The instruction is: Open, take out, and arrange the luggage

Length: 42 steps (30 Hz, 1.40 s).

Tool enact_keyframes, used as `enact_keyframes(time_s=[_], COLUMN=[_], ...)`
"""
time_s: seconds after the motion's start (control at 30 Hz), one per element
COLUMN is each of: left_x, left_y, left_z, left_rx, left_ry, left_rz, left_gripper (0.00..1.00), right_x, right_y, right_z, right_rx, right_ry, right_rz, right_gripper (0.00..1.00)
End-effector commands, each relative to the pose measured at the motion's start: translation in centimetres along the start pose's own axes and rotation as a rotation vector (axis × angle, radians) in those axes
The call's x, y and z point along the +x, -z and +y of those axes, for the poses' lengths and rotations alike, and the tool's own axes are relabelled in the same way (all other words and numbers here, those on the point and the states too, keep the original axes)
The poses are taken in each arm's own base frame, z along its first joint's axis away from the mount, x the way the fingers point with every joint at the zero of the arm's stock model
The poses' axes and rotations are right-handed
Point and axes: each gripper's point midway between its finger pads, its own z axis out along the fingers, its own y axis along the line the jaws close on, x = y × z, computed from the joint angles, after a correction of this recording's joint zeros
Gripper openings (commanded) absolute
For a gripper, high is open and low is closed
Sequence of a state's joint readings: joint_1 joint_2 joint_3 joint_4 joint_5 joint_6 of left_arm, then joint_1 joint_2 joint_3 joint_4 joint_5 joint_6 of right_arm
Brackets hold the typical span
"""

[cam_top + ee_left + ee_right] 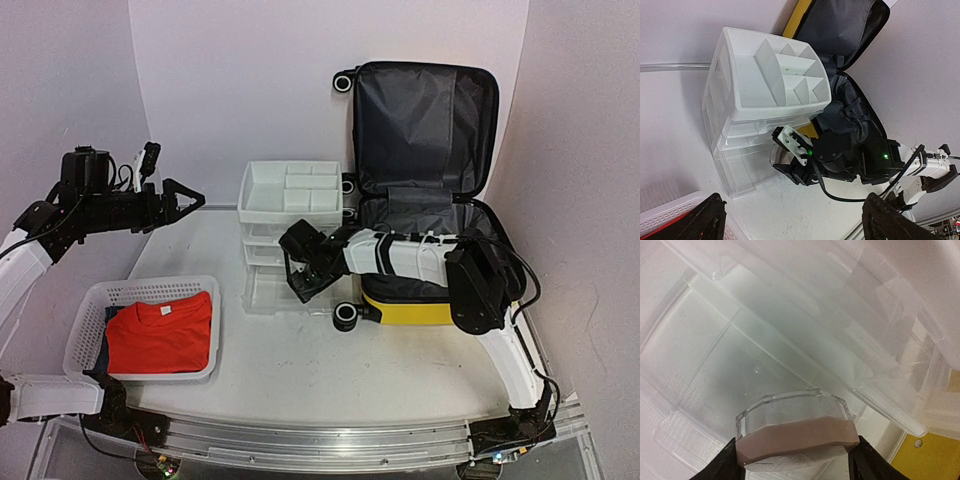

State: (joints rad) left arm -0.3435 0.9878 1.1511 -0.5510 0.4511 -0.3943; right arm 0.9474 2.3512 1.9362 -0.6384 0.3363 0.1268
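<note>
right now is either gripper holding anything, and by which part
The right gripper grips a small clear faceted box by its opposite sides; the left gripper holds nothing.

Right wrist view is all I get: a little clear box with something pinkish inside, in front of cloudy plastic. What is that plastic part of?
Observer: A white plastic drawer unit. The top view shows the right hand low at its front, gripping your clear box.
Visitor: And the bit of yellow in my corner?
Observer: That is the luggage, a yellow suitcase lying open beside the drawers, with its lid standing upright.
Visitor: Is the other hand helping?
Observer: No. The left hand hangs open in the air far off to the left, holding nothing.
</note>
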Motion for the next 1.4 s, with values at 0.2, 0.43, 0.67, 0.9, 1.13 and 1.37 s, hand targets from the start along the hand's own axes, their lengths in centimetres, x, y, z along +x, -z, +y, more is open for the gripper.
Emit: enact_keyframes(time_s=[0.2,0.43,0.67,0.9,1.13,1.37], left_x=[-2.4,-4.7,-5.5,-5.3,-4.1,-3.0], left_y=[-0.7,-5.0,-10.9,-15.5,-19.3,-20.1], left_z=[-0.1,1.7,5.3,6.7,10.4,11.7], left_rx=[-0.017,-0.067,-0.148,-0.222,-0.333,-0.373], left_ry=[-0.038,0.015,-0.022,-0.089,-0.103,-0.106], left_rz=[-0.031,0.016,0.1,0.18,0.245,0.281], left_gripper=[0.96,0.91,0.71,0.68,0.62,0.36], right_x=[-2.7,-1.4,4.1,6.9,5.9,4.4], right_y=[5.2,10.5,11.8,9.4,6.1,2.4], right_z=[0.1,-0.6,2.4,6.1,8.5,8.4], right_rx=[-0.085,-0.156,-0.365,-0.384,-0.381,-0.256], right_ry=[0.034,0.081,0.305,0.605,0.633,0.584], right_rz=[-0.029,-0.012,-0.002,-0.038,-0.032,-0.04], right_gripper=[0.88,0.97,0.89,0.89,0.96,0.98])
